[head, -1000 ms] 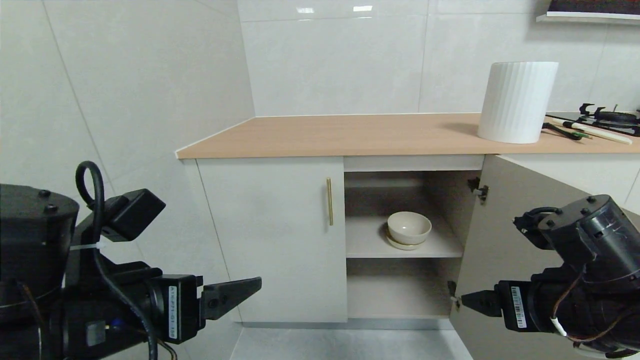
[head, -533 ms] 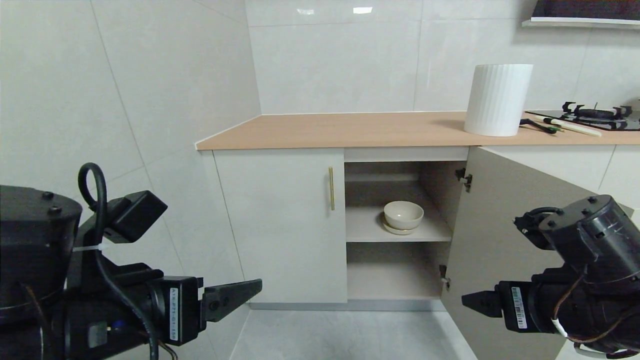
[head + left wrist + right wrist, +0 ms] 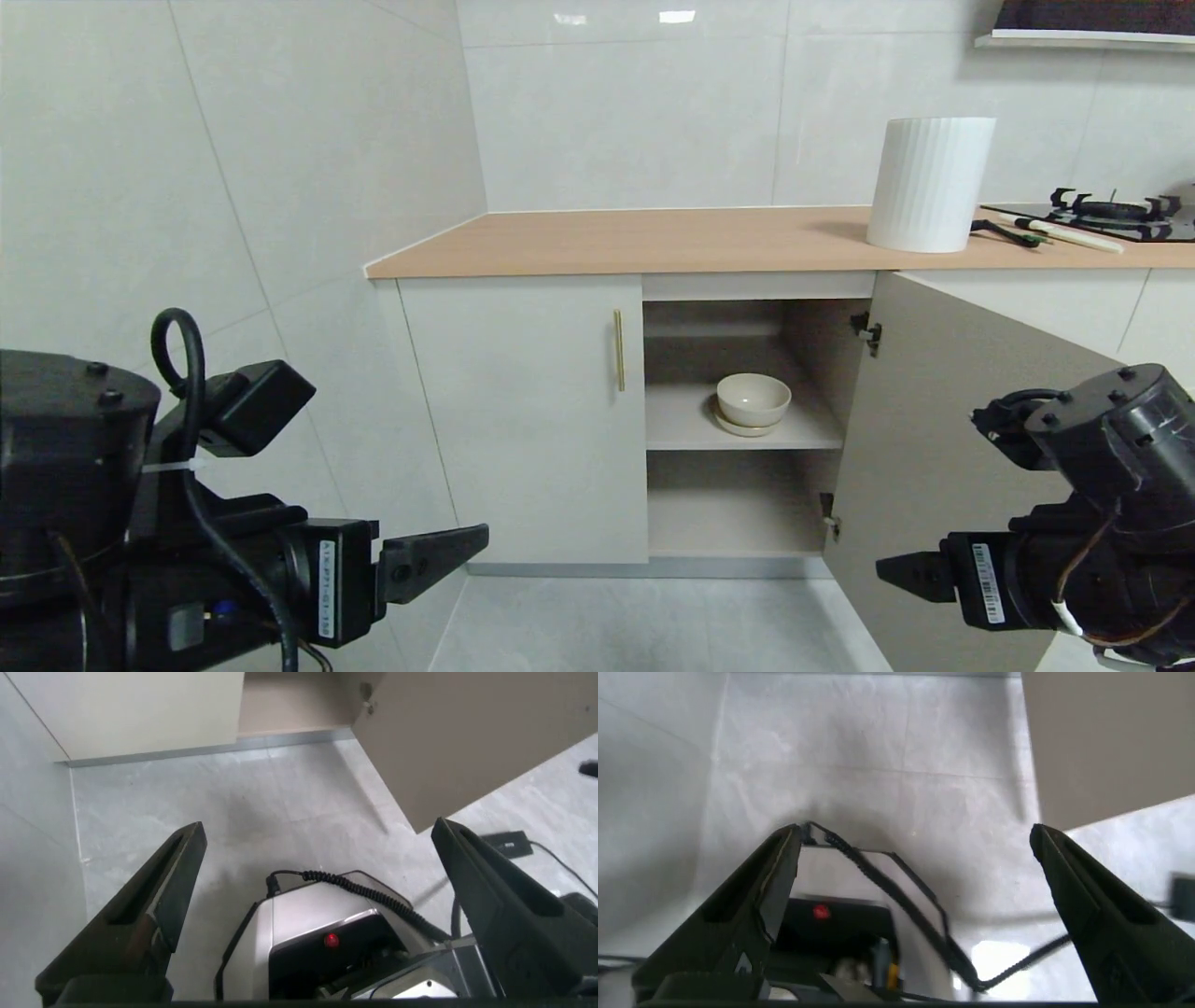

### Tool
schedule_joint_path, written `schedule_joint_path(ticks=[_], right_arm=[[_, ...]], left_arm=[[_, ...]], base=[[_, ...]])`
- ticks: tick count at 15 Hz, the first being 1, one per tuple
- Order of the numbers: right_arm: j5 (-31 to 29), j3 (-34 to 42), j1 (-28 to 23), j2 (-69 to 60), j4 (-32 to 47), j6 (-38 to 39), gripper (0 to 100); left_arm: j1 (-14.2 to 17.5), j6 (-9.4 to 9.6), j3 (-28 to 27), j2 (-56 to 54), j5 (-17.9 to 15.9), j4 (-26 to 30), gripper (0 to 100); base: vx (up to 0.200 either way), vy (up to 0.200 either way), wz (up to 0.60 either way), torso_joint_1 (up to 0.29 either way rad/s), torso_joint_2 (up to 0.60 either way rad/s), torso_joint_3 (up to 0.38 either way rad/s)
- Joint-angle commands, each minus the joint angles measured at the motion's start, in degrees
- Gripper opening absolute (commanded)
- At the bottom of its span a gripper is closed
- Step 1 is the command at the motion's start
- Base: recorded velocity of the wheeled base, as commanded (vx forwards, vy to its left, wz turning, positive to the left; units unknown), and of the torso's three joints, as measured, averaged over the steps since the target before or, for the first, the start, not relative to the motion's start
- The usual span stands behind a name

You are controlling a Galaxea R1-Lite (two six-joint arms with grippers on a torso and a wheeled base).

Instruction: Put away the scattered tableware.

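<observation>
- Bowl (image 3: pixel 753 399): it sits nested on a small plate (image 3: pixel 744 430) on the middle shelf (image 3: pixel 686 431) of the open cabinet (image 3: pixel 747 308). Stacking them this way likely saves shelf room, so these two look put away.
- The cabinet's right door (image 3: pixel 934 439) is swung wide, probably left so because more pieces are due to go in.
- On the countertop (image 3: pixel 635 241) above the cabinet, past a white ribbed container (image 3: pixel 929 184), lie some long utensils (image 3: pixel 1050 231). I'd guess these are what remains scattered.
- Left gripper (image 3: pixel 318 833): released, fingers spread wide and holding nothing, low over the floor (image 3: pixel 280 793) in front of the cabinet's closed half.
- Right gripper (image 3: pixel 915 835): likewise spread and empty, low beside the open door and well apart from the bowl. With nothing carried, both are free for a fresh pickup.
</observation>
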Motion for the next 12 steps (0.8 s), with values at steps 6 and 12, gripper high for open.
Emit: schedule_joint_path(ticks=[6, 12], right_arm=[[0.01, -0.57, -2.00, -0.04, 5.93, -2.47, 100], [-1.04, -1.18, -5.43, 0.22, 10.94, -5.20, 100]], left_arm=[[-0.02, -0.06, -0.02, 0.06, 0.04, -0.09, 100], [-0.02, -0.06, -0.02, 0.06, -0.05, 0.00, 100]], base=[[0.000, -0.200, 0.00, 0.004, 0.00, 0.002], [0.000, -0.167, 0.00, 0.000, 0.00, 0.003]])
